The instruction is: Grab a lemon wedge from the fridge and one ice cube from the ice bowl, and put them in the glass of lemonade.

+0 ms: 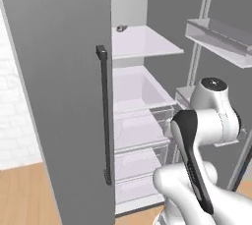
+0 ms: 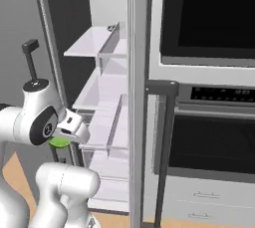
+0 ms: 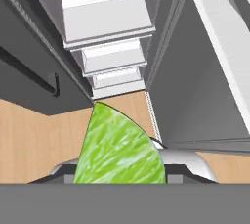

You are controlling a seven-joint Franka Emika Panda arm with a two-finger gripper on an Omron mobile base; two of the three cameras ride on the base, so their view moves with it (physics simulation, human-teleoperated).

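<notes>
left base view: the fridge (image 1: 59, 71) stands open, its smooth grey left door near the camera with a dark vertical bar handle (image 1: 105, 116) on its edge. inside are flat white shelves (image 1: 142, 42) and, below them, clear box-shaped drawers (image 1: 140, 135) stacked one under another. the right door swings far out, carrying clear rectangular door bins (image 1: 216, 40). the white arm (image 1: 206, 121) with dark joints rises from the lower right in front of the drawers. pale wood floor (image 1: 24, 194) shows at lower left.

right base view: the arm's rounded white links sit at lower left, and a bright green sliver of the lemon wedge (image 2: 59, 142) peeks out under the white hand, in front of the fridge's open interior and level with the drawers. right of the fridge stands a black-fronted oven column (image 2: 209, 72) with glossy glass panels.

hand view: the lemon wedge (image 3: 118, 147) sits close at the bottom, pinched between the jaws, which are closed on it. it is glossy green with pale streaks, curved on its right side, its long axis running up the picture to a pointed tip. beyond it lie the wood floor and the stacked white shelves.
</notes>
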